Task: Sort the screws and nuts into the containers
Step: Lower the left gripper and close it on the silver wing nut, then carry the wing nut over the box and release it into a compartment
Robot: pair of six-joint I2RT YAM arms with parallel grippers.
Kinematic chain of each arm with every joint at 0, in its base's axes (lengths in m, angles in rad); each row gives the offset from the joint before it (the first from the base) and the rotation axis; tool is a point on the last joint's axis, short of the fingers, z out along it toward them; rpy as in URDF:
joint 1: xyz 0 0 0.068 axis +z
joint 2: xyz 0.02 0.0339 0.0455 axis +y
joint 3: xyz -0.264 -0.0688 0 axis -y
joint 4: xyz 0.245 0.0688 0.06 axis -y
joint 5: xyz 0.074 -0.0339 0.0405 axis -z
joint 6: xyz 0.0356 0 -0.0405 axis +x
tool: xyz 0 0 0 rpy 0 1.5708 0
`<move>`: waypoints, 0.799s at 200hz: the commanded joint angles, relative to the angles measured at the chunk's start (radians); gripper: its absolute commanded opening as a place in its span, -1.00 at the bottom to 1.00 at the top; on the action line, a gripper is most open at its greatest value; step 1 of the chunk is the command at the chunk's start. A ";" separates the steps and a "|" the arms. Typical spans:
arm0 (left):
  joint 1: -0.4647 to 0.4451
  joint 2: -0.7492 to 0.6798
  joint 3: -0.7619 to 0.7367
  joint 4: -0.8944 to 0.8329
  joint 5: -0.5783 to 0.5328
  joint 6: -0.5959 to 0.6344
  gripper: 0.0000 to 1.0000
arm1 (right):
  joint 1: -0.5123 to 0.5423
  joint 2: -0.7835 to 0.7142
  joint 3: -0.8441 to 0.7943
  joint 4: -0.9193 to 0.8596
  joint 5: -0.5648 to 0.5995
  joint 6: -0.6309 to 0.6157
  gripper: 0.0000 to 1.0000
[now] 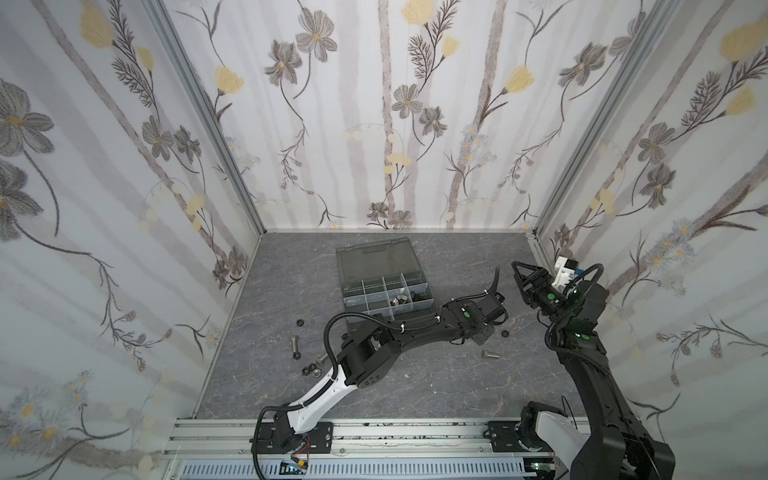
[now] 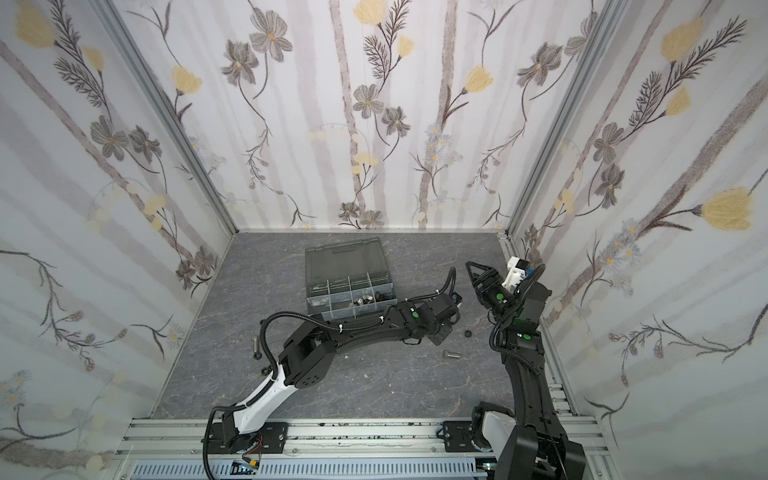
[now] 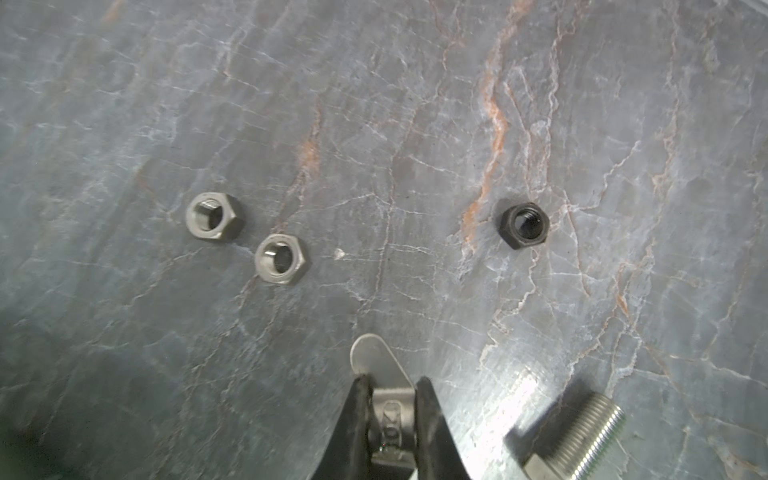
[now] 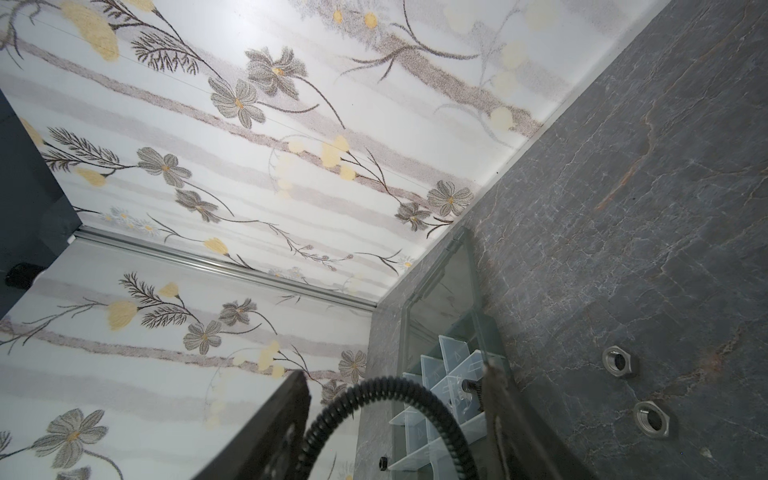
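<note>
Left gripper (image 3: 392, 380) clenched on a small silver metal piece with stamped marks (image 3: 392, 415), pinched between both black fingers (image 3: 357, 415), low over the dark grey marbled tabletop (image 3: 415, 124). Screw or nut, can't tell from this angle. In both top views this gripper sits right of centre, to the front-right of the dark grey plastic organizer box (image 1: 345, 297), with its arm reaching across in front of the box. Loose on the table near it are a black hex nut (image 3: 524, 225), a silver hex nut (image 3: 212, 217), a second silver hex nut (image 3: 282, 259) just beside that one, and a silver threaded hex-head screw (image 3: 575, 440) lying flat. The smoky transparent lid (image 1: 374, 257) is open, laid back toward the rear wall. Pale dividers split the box into cells, with silver pieces (image 1: 398, 300) and black pieces (image 1: 417, 296) in two neighbouring cells at its right end. Another silver screw (image 1: 294, 341) lies among more loose nuts and screws at the table's left. Right gripper (image 4: 395, 372) released, fingers apart with nothing between them, raised off the table near the right wall, apart from the box.
</note>
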 commanded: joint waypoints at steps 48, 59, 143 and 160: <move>0.063 -0.159 -0.151 0.052 -0.011 -0.040 -0.75 | -0.001 -0.002 -0.011 0.030 0.003 -0.008 0.35; 0.078 -0.191 -0.188 0.063 -0.013 -0.043 -0.75 | -0.001 0.000 -0.011 0.031 0.004 -0.009 0.35; 0.223 -0.411 -0.440 0.135 0.033 -0.096 -0.75 | 0.027 0.004 -0.040 0.022 0.026 -0.044 0.35; 0.252 -0.446 -0.487 0.156 0.043 -0.107 -0.75 | 0.050 0.011 -0.042 0.014 0.040 -0.057 0.35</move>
